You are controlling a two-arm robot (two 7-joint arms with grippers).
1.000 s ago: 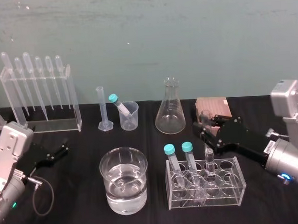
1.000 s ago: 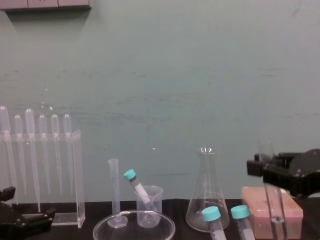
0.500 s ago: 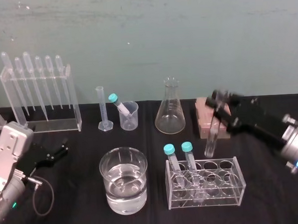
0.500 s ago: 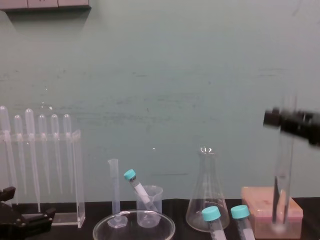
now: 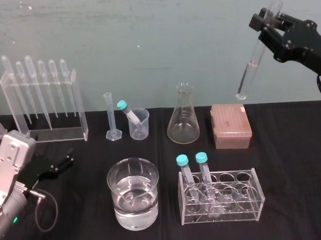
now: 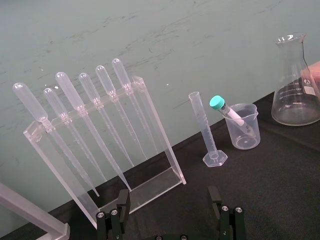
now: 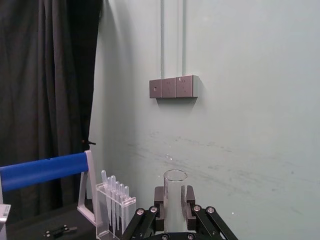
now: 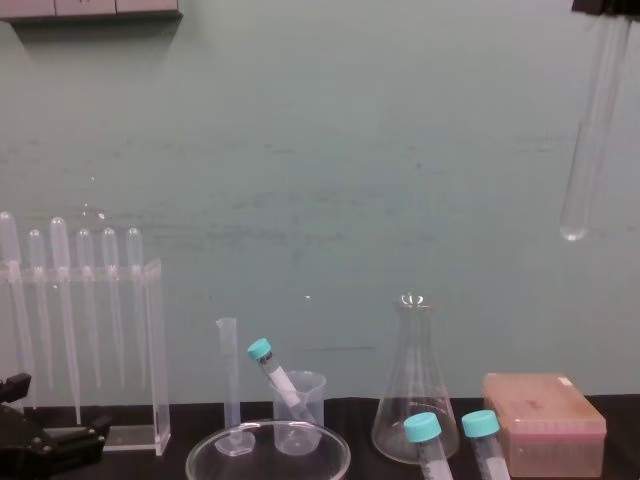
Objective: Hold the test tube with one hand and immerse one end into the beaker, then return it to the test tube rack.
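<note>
Head view — test tube (image 5: 249, 72) aloft, top-right

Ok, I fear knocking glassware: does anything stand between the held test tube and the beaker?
Not at this height: the right tool holds the test tube well above the table. Lower down, the conical flask and the teal-capped tubes in the rack stand between it and the beaker. The left tool lies idle at left.

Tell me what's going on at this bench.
The right pincer grips the test tube near its rim and holds it tilted, high over the right side of the table. It has not yet reached the beaker, which stands beside the rack. The left pincer rests open at the left.
</note>
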